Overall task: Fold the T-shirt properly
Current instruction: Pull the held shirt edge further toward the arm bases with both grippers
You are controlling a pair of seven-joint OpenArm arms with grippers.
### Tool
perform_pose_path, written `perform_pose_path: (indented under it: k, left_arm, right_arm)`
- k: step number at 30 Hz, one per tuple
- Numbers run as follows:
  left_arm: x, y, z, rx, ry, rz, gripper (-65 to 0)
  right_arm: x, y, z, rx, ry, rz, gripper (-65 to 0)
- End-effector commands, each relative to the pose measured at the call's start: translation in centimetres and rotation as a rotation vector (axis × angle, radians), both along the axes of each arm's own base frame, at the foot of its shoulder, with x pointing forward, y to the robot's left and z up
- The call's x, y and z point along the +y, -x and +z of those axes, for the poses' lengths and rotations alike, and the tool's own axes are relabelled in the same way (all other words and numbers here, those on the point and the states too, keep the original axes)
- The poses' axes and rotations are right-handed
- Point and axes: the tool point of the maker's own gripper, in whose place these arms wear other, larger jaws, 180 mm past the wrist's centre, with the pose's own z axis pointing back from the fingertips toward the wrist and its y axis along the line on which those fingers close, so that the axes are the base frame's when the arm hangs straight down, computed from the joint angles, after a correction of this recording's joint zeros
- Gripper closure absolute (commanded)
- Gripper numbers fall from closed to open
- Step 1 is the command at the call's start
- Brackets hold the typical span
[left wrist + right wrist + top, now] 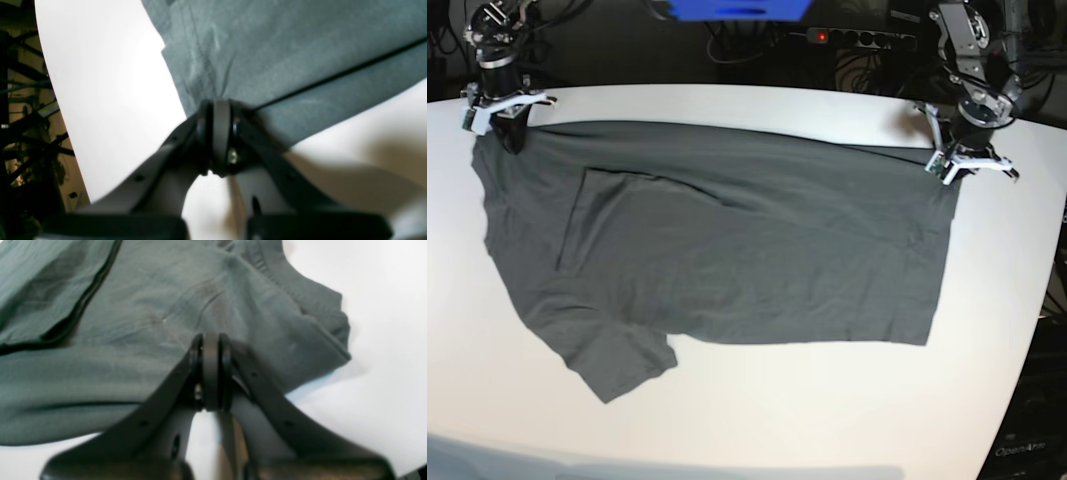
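1. Since the T-shirt (727, 250) is thin cotton, it'll handle floppy and light imo: no stiffness, sags wherever it isn't held, creases easily. Not fragile, not slippery, prob drags a bit on the white table (757, 420).
2. Where it is: spread mostly flat across the table, long axis running side to side in the base view. One sleeve (617, 360) sticks out toward the near edge, the other looks folded in on top of the body near the collar end.
3. Left gripper (213, 106): jaws pinched tight on the far hem corner, fabric puckering right at the tips.
4. Right gripper (210, 340): jaws also closed; the wrist view shows cloth bunching into the tips near the ribbed collar (293, 290), so it looks like it has the shoulder edge.
5. Where to grab: corners/edges, like now. Two far corners held = whole far edge lifts as one line w/o bunching.
6. Watch out: keep tension even btwn both arms, otherwise the middle droops and the fold lands crooked. The loose sleeve will flop too.
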Motion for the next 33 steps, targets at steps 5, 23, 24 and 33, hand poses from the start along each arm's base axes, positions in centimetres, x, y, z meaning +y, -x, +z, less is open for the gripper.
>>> perform_pose_path:
  k: [5,23,24,33]
  left_arm:
    - [1.4,4.0,-2.3,0.165,-0.062,0.02,-2.4]
    - [2.9,0.7,1.4,0.041,-0.104,0.059,-2.4]
    - [2.9,0.3,1.6,0.031,-0.102,0.06,-2.4]
    - [2.8,0.0,1.7,0.024,-0.102,0.061,-2.4]
  right_arm:
    - [1.4,7.4,-5.9,0.411,-0.006,0.045,-0.4]
    - [1.5,7.3,-6.0,0.41,-0.009,0.046,-0.4]
    - [1.7,7.3,-6.0,0.41,-0.013,0.045,-0.4]
    - [1.1,6.8,-5.4,0.396,0.012,0.05,-0.4]
